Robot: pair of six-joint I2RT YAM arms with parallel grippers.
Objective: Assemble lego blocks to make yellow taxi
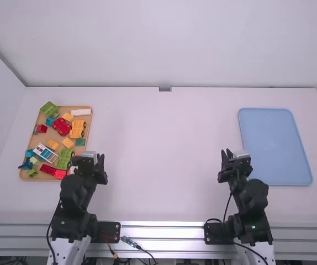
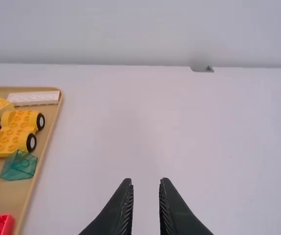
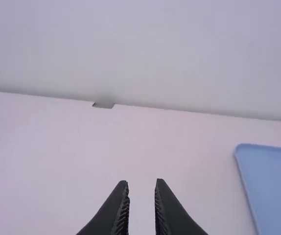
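Observation:
My left gripper (image 1: 100, 160) is just right of the wooden tray's front right part; in the left wrist view the left gripper (image 2: 146, 181) stands open with nothing between its fingers. My right gripper (image 1: 226, 153) is left of the blue tray, and in the right wrist view the right gripper (image 3: 142, 183) is open and holds nothing. A yellow wheeled car base (image 1: 77, 128) lies in the tray's right part, also the yellow car base (image 2: 14, 132) in the left wrist view. Around it are yellow bricks (image 1: 68, 142), a white long brick (image 1: 81, 112) and a clear teal piece (image 2: 20, 165).
The wooden tray (image 1: 90, 118) at the left also holds red, green and blue pieces, including a red car body (image 1: 61, 126) and a green wheeled base (image 1: 64, 159). A blue tray (image 1: 274, 146) lies at the right. White walls border the table (image 1: 164, 160).

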